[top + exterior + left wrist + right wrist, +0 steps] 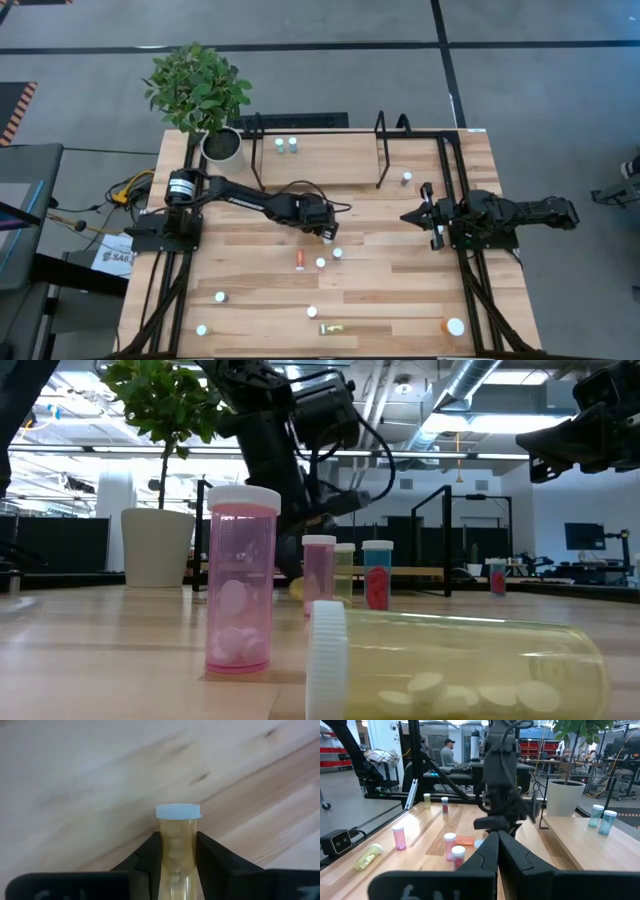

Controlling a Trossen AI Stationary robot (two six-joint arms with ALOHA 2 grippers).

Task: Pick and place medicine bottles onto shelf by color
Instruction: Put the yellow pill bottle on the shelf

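One yellow bottle (177, 851) sat clamped in the left gripper (324, 229) mid-surface, cap pointing forward beyond the fingertips; the shelf (330, 155) lay beyond. The right gripper (413, 216) waited clenched, empty.

Plant (197, 88) at table's (250, 290) back-left corner, shelf (340, 155) just right.

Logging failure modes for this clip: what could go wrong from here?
The left hand grips a yellow bottle high on its body, so it might tilt or slip in transit. Standing bottles close by, like the white-capped one, could be knocked by the hand. The right hand waits near the shelf; the arms may crowd there.
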